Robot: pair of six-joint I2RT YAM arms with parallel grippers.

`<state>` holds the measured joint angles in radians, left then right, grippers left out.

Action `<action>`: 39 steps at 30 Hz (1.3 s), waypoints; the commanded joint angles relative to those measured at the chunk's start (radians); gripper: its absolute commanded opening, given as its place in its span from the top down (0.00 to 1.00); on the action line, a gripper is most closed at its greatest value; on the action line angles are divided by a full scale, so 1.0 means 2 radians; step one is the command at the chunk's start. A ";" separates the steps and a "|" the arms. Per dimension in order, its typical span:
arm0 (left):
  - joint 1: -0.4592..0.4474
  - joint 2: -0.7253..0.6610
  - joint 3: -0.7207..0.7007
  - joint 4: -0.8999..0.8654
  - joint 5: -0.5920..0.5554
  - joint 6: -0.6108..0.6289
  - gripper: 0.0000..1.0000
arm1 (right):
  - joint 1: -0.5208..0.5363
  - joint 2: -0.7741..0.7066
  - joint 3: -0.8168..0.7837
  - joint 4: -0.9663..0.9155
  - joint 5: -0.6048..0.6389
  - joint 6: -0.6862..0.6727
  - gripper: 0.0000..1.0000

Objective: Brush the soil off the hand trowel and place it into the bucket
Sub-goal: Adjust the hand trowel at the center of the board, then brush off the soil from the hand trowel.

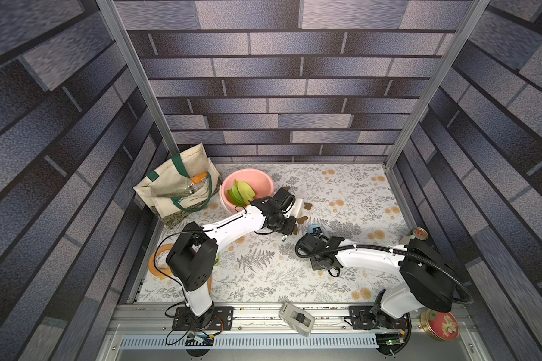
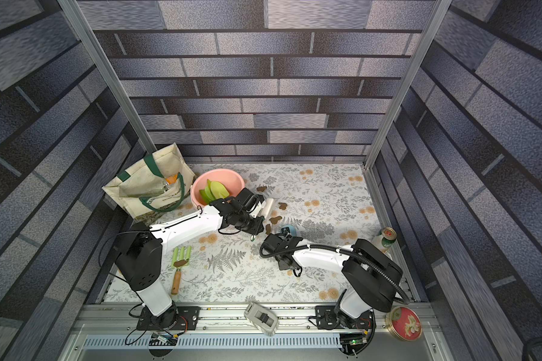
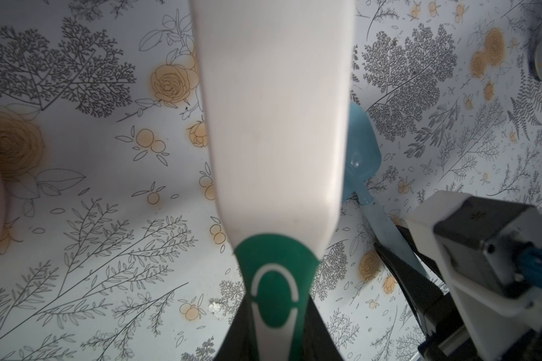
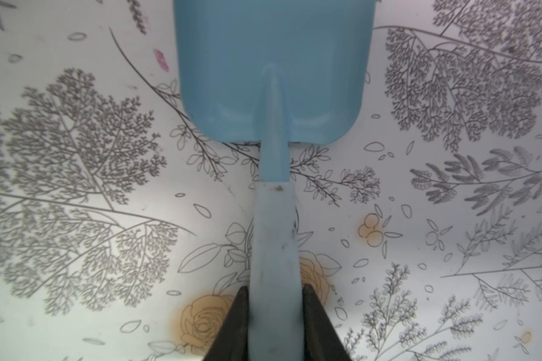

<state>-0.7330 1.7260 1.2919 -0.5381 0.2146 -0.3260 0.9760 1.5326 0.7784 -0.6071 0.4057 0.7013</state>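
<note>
Blue trowel [image 4: 273, 78]: probably light, stiff, slick. Pale handle clenched in right tool [image 4: 274, 292], over surface [image 4: 75, 218], apart from bucket [image 1: 257, 181]. Best hold: handle. White brush [image 3: 276, 125] clenched in left tool [image 3: 276, 328].

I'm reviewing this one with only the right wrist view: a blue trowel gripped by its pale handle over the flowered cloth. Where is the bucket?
Observer: The pink bucket stands at the back of the table, on the left arm's side, next to a tote bag. Green things lie inside it.
Operator: What is the other arm doing?
Observer: The left claw is shut on a white brush with a green grip, held close to the trowel blade.
Operator: Any soil around?
Observer: Several dark-brown soil blobs lie on the table near the brush.
</note>
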 commanded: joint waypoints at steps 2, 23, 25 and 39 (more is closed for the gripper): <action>0.005 -0.046 -0.011 0.015 -0.019 -0.006 1.00 | 0.002 -0.023 0.035 -0.062 -0.016 -0.013 0.78; 0.018 -0.199 -0.165 0.309 -0.093 -0.028 1.00 | -0.266 -0.060 0.222 0.022 -0.536 -0.043 0.87; 0.008 -0.195 -0.173 0.325 -0.098 -0.027 1.00 | -0.285 -0.069 0.208 0.046 -0.579 -0.023 0.87; -0.047 -0.185 -0.239 0.477 -0.108 -0.026 1.00 | -0.405 -0.107 0.134 0.156 -0.780 0.127 0.85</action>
<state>-0.8196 1.3567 0.8352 0.2974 -0.0044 -0.3706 0.1993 1.3384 1.0470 -0.3534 -1.0378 0.8886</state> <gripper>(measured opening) 0.217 0.256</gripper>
